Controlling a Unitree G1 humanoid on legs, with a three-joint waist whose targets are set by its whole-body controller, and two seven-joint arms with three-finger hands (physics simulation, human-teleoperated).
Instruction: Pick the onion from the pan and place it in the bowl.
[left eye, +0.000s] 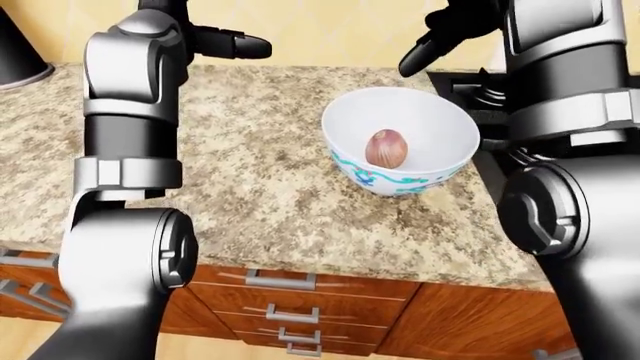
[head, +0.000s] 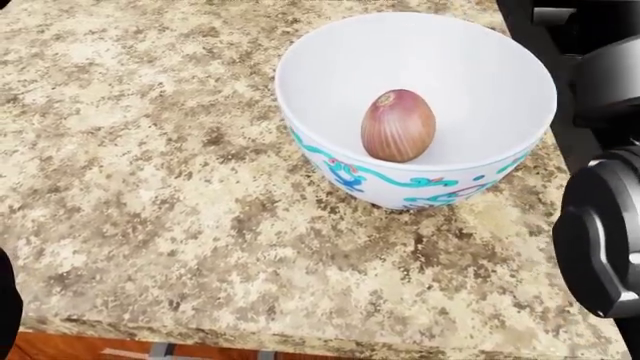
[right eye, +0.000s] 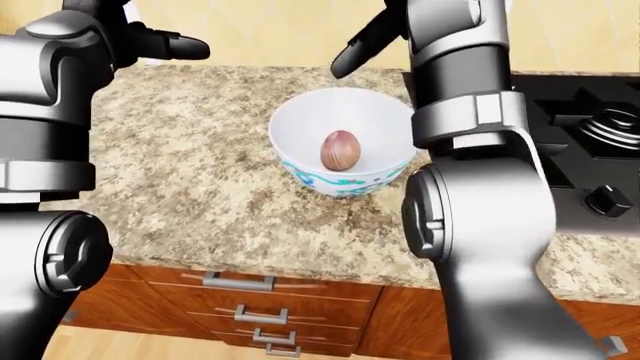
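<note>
A brown onion lies inside a white bowl with a teal pattern, which stands on the speckled granite counter. The pan does not show. My left hand is raised at the top left of the left-eye view, fingers spread and empty, away from the bowl. My right hand hangs above the bowl's far right rim, fingers open and empty, not touching the onion.
A black stove with burner and knob lies right of the bowl. A dark object stands at the counter's top left. Wooden drawers with metal handles sit below the counter edge. My forearms fill both sides of the eye views.
</note>
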